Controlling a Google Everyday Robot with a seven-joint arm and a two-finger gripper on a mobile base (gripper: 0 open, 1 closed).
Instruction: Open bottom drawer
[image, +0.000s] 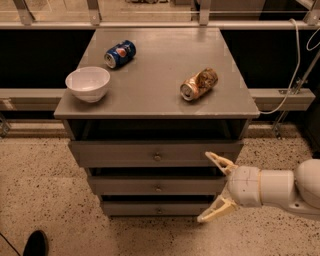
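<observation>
A speckled stone floor (45, 200) fills the lower part of the frame, and in the centre of it stands a grey cabinet (160, 75) with three drawers. On its top lie a white bowl (88, 83) at the left, a blue can (120, 53) behind it, and a crushed can (199, 84) at the right. The bottom drawer (130, 208) is the lowest and slimmest front, low in the centre of the frame, and it looks closed. Its small round knob (159, 209) sits in the middle of the panel.

The gripper (204, 187) comes in from the lower right of the frame, in front of the right end of the drawers. Its two fingers are wide apart and hold nothing. The upper finger (219, 162) is at the height of the top drawer (115, 154), and the lower finger (216, 211) is near the bottom drawer's right end.

The knob lies to the left of the fingers and a little below their midpoint. I judge the gripper must go left and slightly down to bring the knob between them
</observation>
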